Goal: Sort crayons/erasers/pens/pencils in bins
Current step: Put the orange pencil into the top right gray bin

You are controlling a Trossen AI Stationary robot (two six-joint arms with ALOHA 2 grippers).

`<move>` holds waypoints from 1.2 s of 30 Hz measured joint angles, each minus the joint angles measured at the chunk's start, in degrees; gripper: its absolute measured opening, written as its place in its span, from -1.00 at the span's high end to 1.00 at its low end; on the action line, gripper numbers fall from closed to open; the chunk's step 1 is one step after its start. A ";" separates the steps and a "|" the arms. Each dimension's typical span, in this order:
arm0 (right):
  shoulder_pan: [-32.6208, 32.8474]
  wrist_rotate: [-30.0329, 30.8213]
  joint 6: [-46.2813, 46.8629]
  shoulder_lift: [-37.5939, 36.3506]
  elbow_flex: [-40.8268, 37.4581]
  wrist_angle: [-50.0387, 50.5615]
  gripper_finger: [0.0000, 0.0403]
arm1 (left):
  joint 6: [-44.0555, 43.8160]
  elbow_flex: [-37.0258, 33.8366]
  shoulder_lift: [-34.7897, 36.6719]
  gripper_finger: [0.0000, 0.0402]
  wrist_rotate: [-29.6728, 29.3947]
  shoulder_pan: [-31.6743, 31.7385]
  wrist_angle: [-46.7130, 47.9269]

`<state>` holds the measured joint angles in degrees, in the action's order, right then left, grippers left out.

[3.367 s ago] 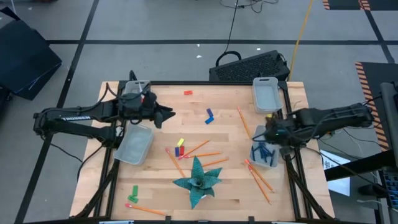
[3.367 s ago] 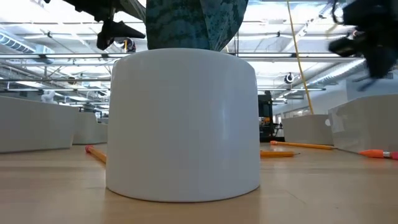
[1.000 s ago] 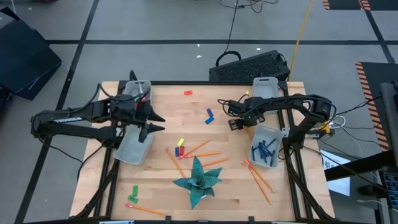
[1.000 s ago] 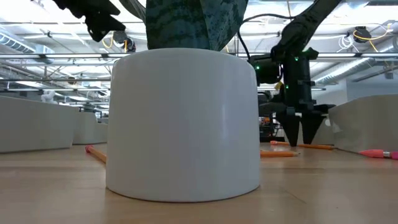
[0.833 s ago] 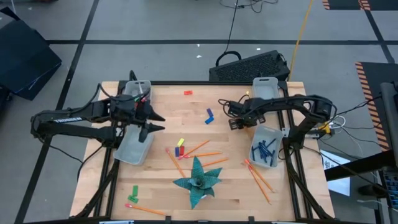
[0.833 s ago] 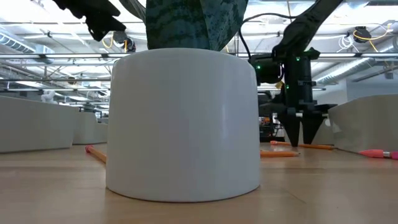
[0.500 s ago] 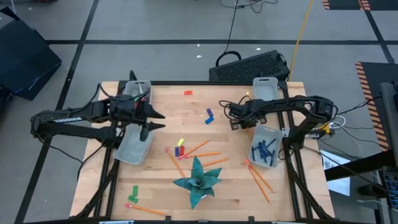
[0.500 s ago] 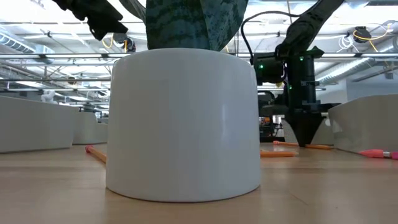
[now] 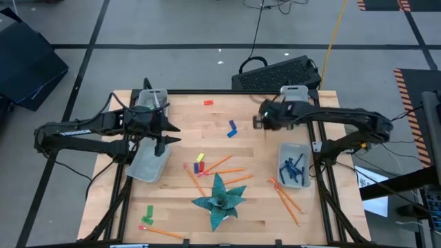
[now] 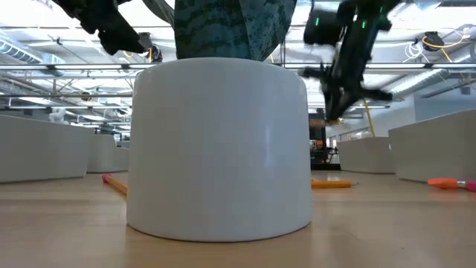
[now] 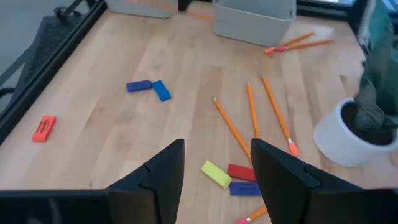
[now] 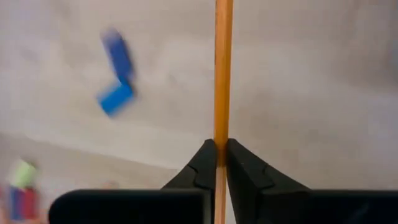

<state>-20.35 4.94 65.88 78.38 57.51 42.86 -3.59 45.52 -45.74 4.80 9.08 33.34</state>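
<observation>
Over the near-left bin, the left claw hovers released on a level, outstretched arm, while farther right, above the desk beside the far-right bin, the raised right claw is clenched on an orange pencil running lengthwise straight out between its fingers.

A potted plant sits at six o'clock on the table; bins line the three and nine o'clock edges (pencils between them).
</observation>
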 joint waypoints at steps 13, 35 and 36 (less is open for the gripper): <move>-26.83 4.79 -13.16 0.03 11.55 22.34 0.93 | -2.51 0.00 0.00 0.07 -3.00 0.00 -6.49; -43.41 -7.93 -6.46 13.60 11.59 19.15 0.69 | -7.26 0.00 0.00 0.07 -3.68 -0.02 -8.00; -43.42 -8.03 -6.33 13.60 11.59 19.01 0.66 | -7.26 0.00 0.00 0.07 -3.68 -0.02 -8.00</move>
<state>-63.77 -3.08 59.55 91.98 69.10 61.86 -10.85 45.52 -45.74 1.12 9.06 25.34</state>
